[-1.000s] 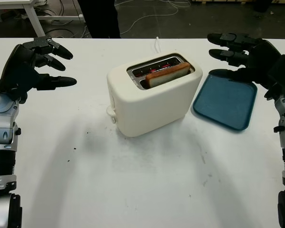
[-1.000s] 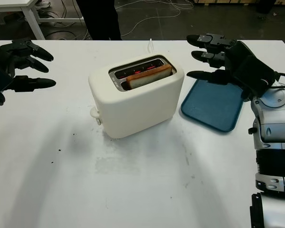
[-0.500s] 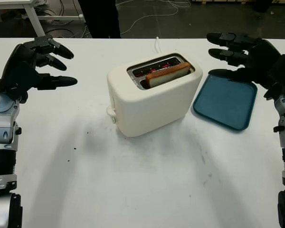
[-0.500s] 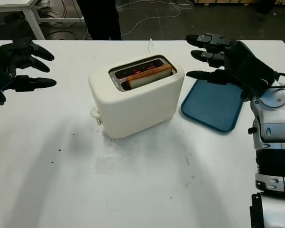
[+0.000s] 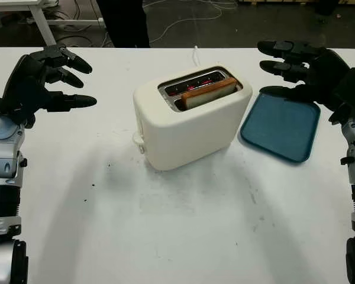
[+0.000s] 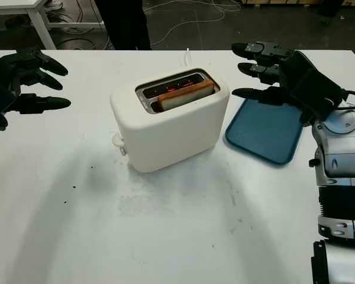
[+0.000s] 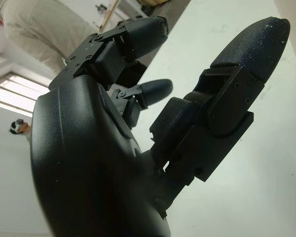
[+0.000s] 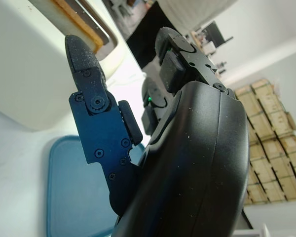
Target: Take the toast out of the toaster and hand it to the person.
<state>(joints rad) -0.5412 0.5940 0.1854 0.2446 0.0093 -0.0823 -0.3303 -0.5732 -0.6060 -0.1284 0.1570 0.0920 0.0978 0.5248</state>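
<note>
While the toast sits in the toaster, we hold our left hand and right hand above the worktop, fingers apart, gripping nothing.

Bright, even overhead light; soft shadows on the table; wrist views sharp.

White table, cream toaster at centre, blue tray just beside it

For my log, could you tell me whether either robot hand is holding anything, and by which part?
Nothing is held. The left robot hand and right robot hand are open on either side of the toaster; the toast sits in its slot.
</note>
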